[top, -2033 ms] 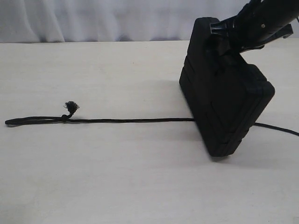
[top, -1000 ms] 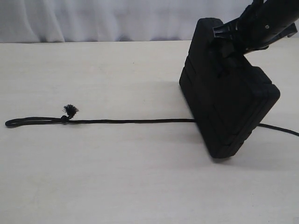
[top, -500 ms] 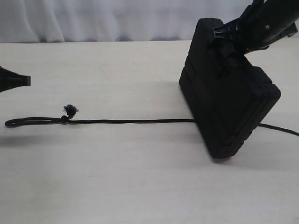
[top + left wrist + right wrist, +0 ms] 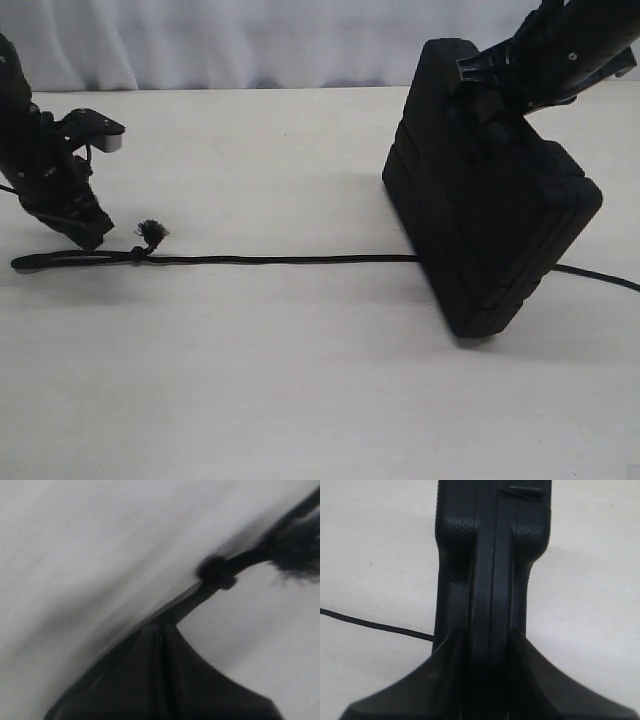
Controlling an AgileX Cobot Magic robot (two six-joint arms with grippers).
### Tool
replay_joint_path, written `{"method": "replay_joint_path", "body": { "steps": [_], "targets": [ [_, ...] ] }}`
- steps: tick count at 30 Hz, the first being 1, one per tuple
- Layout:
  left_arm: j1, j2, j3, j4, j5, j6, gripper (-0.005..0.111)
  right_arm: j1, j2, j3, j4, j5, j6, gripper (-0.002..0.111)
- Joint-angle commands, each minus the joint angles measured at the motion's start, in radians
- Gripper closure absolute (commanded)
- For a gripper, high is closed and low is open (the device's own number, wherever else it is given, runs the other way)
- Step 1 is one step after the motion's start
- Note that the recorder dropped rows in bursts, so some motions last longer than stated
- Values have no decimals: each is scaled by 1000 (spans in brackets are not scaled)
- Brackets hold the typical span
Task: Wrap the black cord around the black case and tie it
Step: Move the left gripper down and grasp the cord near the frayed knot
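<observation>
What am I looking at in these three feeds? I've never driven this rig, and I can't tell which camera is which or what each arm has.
The machine is two robot arms, each ending in a pair of fingers. The wide picture comes from a camera off the arms, looking across the pale table. The other two come from cameras on the wrists, looking along the fingers.

A black cord lies in a long line on the table, with a knot and frayed tuft near its left end.

The right arm's fingers are shut on the black case, holding it tilted, with its low end apparently on the table. The cord comes out from the case on both sides.

The left arm's fingers are down by the knot. In the left wrist view they look closed, tips at the cord, but blur hides whether they pinch it.
</observation>
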Motion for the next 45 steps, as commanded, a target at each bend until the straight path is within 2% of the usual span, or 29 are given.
{"method": "replay_joint_path", "body": {
  "steps": [1, 5, 8, 16, 22, 27, 30, 36, 40, 45],
  "targets": [
    [1, 0, 24, -159, 7, 283, 97, -2, 42, 20, -18, 43, -21, 104],
    [-5, 6, 26, -227, 14, 458, 64, -2, 42, 20, -18, 35, -21, 104],
    [-31, 8, 26, -230, 30, 545, 52, -2, 42, 20, -18, 35, -21, 104],
    [-157, 8, 26, 21, -97, 569, 52, -2, 42, 20, 2, 36, -23, 104],
    [-180, 18, 26, 128, -136, 565, 52, -2, 42, 20, 13, 43, -29, 104],
    [-180, 46, 26, 121, -182, 565, 52, -2, 42, 20, 13, 44, -33, 104],
    [-180, 48, 26, 95, -229, 532, 61, -2, 42, 20, 13, 49, -37, 104],
    [-180, 48, 26, 119, -151, 517, 107, -2, 42, 20, 13, 56, -37, 104],
    [-204, 48, 26, 142, -119, 505, 107, -2, 42, 20, 13, 60, -37, 104],
    [-280, 48, 12, 52, -158, 189, 107, -2, 42, 20, 13, 63, -37, 104]
  ]
}}
